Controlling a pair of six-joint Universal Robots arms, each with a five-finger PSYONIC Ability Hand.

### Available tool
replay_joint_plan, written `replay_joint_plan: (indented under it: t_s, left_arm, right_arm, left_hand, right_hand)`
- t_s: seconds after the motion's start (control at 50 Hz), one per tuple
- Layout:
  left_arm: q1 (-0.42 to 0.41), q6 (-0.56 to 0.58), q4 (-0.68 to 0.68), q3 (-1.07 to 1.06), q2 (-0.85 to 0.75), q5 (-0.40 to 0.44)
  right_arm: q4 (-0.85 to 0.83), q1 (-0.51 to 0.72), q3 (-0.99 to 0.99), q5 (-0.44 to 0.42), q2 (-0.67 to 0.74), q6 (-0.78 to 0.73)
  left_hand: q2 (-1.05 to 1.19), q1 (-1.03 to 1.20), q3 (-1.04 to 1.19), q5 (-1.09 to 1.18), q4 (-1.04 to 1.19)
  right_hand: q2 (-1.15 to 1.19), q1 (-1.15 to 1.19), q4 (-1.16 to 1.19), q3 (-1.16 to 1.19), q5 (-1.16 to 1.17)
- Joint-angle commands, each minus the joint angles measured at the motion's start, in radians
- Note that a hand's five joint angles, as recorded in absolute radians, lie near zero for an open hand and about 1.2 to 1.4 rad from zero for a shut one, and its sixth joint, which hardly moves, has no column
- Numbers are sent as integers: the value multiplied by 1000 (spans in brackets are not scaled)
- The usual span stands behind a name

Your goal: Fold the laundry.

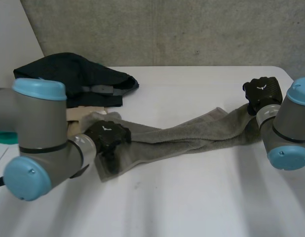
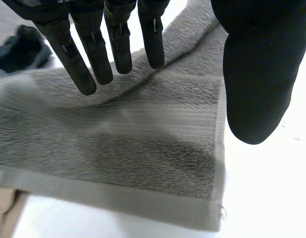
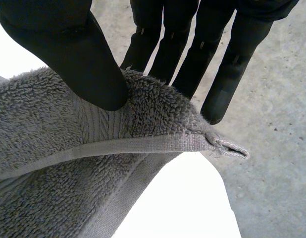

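The left robot hand (image 1: 109, 136) moves open just above the near-left end of a grey-green terry towel (image 1: 192, 133). Its wrist view shows what the head view cannot. The fingers (image 2: 76, 54) are straight and slightly spread over the pile, the thumb stands well apart from them, and nothing is pinched. The same view shows the towel's flat woven band, its smooth hemmed edge and a square corner beside the thumb.

The right robot hand (image 1: 263, 93) is near the far right corner of the white surface (image 1: 202, 207), at the towel's other end. From the head camera its grip is hard to read. Its wrist view shows the thumb (image 3: 69, 54) pressed onto the looped pile with the fingers behind the fabric, so the towel is pinched just beside a corner. The folded hem there juts out past the fingertips as a thin frayed tip.

Between the two hands the towel runs as a long, loosely creased strip across the middle of the surface, rising toward the right hand.

At the far left corner lies a heap of dark, soft garments (image 1: 73, 74). A flat beige cloth (image 1: 78, 114) lies between the heap and the left hand. A rough grey concrete wall (image 1: 167, 29) stands beyond the far edge.
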Motion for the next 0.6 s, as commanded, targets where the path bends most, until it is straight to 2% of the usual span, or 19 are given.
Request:
replay_joint_plan:
  t_s: [0.02,0.22,0.32,0.4,0.44,0.52,0.6]
  left_arm:
    - [-51,3,5,98,-115,-4]
    - [-111,11,-1,244,-250,-79]
    - [-130,26,2,296,-295,-131]
    - [-142,51,14,325,-330,-151]
    - [-147,71,26,341,-346,-162]
    - [-148,97,25,344,-324,-203]
    - [-150,102,23,303,-220,-257]
  right_arm:
    - [15,2,7,-4,0,-1]
    - [17,-9,12,-19,-3,-4]
    - [17,-12,18,-28,-8,-5]
    - [17,-11,25,-34,-14,-10]
    - [17,-9,30,-36,-18,-13]
    - [20,-7,42,-37,-34,-14]
    - [38,-4,59,-48,-80,-28]
  left_hand:
    - [-3,-5,-4,9,6]
    - [67,65,67,80,76]
    - [217,215,216,229,226]
    - [484,482,483,496,493]
    - [943,941,943,955,952]
    - [980,978,980,992,989]
    - [980,978,980,992,989]
  right_hand:
    - [217,264,202,210,232]
    - [217,264,202,210,232]
    - [217,264,202,210,232]
    - [217,264,202,210,232]
    - [217,264,202,210,232]
    - [217,264,202,210,232]
    - [217,264,202,210,232]
